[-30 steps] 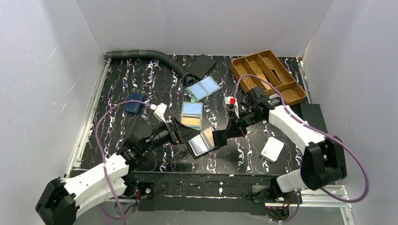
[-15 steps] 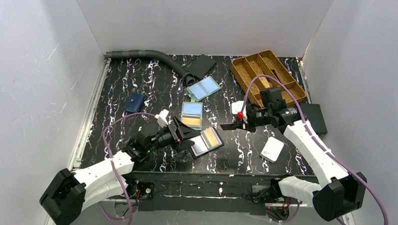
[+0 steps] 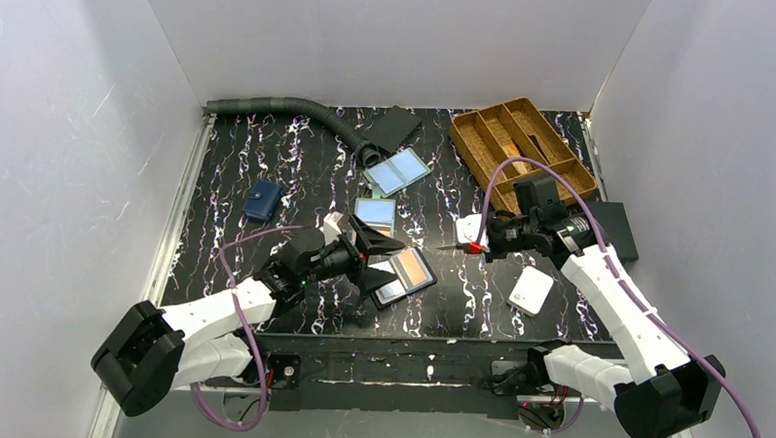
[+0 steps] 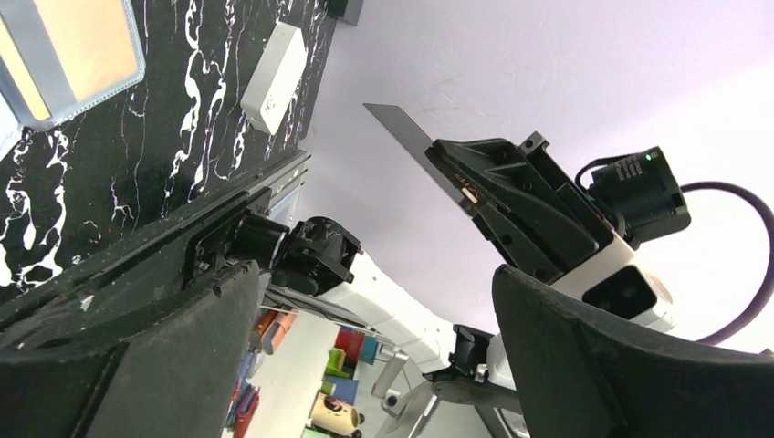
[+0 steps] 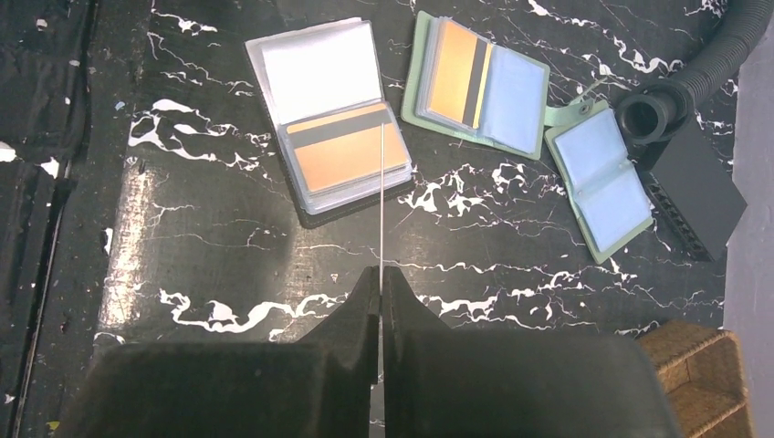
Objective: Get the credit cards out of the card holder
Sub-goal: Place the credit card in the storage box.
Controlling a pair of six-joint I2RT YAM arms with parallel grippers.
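The card holder (image 3: 403,276) is a grey bifold with clear pockets and lies open on the table. An orange card (image 3: 417,269) is in one pocket and the other pocket looks empty; both show in the right wrist view (image 5: 329,114), with the orange card (image 5: 347,160) in the near pocket. My right gripper (image 3: 464,246) is shut on a thin black-grey card (image 4: 402,128), held above the table to the right of the holder. The card is edge-on in the right wrist view (image 5: 380,201), ahead of the gripper (image 5: 381,272). My left gripper (image 3: 375,258) is open and empty, raised just left of the holder, as its wrist view (image 4: 374,283) shows.
A mint-green bifold (image 3: 374,220) with orange and blue cards lies behind the holder. A bifold with two pale blue panels (image 3: 397,171) lies further back. There is a navy wallet (image 3: 263,201) at left, a white box (image 3: 531,289) at right, a wicker tray (image 3: 523,146) at back right, and a grey hose (image 3: 281,106).
My right gripper drew the black-grey card out of the holder and carried it right. My left gripper let go of the holder, opened and lifted; the holder now lies flat.
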